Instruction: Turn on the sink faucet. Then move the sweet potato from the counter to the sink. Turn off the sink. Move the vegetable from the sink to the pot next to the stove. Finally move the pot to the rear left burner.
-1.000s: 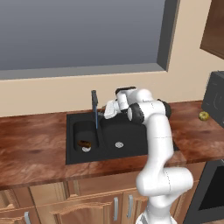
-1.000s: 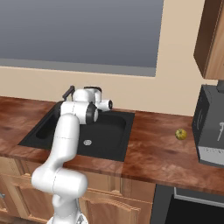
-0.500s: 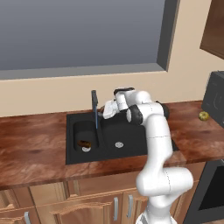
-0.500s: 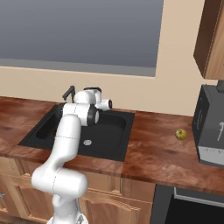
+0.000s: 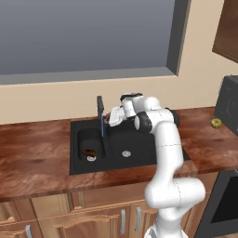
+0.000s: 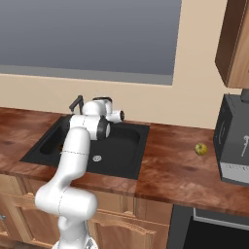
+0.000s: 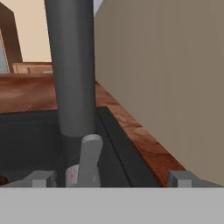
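Closest to you in the hand view, the gripper stands with its jaws spread wide and holding nothing, its two grey fingertips far apart at the bottom edge, and between them rises the pale lever handle at the foot of the faucet. You have the hand set this way, I judge, so that the lever sits inside the open gap and can be nudged sideways instead of pinched. From the left base view the gripper hangs over the rear of the black sink, just beside the faucet's dark upright column, and a thin blue stream appears to run down from the spout into the small left basin, so the water looks to be on. In that basin lies a brownish lump, most likely the sweet potato, already in the sink near the drain. If so, the step in hand is turning the water off, and the lever is the thing you must reach. Farther along the wooden counter, well apart from the sink, a small yellow-green fruit rests near a dark appliance; past that, the pot cannot be made out.
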Tool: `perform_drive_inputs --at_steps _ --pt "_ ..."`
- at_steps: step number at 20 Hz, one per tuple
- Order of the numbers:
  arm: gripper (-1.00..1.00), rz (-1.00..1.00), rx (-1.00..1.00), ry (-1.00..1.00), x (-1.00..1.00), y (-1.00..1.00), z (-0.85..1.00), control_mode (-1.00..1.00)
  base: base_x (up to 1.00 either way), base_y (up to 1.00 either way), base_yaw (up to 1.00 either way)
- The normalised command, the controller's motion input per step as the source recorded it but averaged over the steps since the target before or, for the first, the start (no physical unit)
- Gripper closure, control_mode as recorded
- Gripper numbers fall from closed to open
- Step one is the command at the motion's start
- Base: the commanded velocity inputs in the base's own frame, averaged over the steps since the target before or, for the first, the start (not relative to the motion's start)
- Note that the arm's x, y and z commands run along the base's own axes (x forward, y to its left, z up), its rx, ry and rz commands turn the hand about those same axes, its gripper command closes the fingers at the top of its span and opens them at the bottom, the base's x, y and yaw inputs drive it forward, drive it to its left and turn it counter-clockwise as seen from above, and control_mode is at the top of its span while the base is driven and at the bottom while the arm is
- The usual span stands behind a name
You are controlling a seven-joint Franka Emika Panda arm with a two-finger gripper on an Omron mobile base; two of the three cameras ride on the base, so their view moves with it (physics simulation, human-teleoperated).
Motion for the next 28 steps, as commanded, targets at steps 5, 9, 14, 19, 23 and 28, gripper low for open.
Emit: perform_drive_inputs --at_steps 5,9,14,19,23,28 --pt "-1.0 0.02 0.0 0.0 0.0 0.18 0.0 -1.0 0.0 0.0 0.0" --pt "-1.0 0.01 0.0 0.0 0.0 0.26 0.01 -1.0 0.0 0.0 0.0" --pt "-1.0 0.0 0.0 0.0 0.0 0.28 0.01 -1.0 0.0 0.0 0.0" --pt "-1.0 0.0 0.0 0.0 0.0 0.28 0.02 -1.0 0.0 0.0 0.0" --pt "-1.0 0.01 0.0 0.0 0.0 0.32 0.12 -1.0 0.0 0.0 0.0" --pt "-1.0 0.02 -0.02 0.0 0.0 0.38 0.25 -1.0 0.0 0.0 0.0"
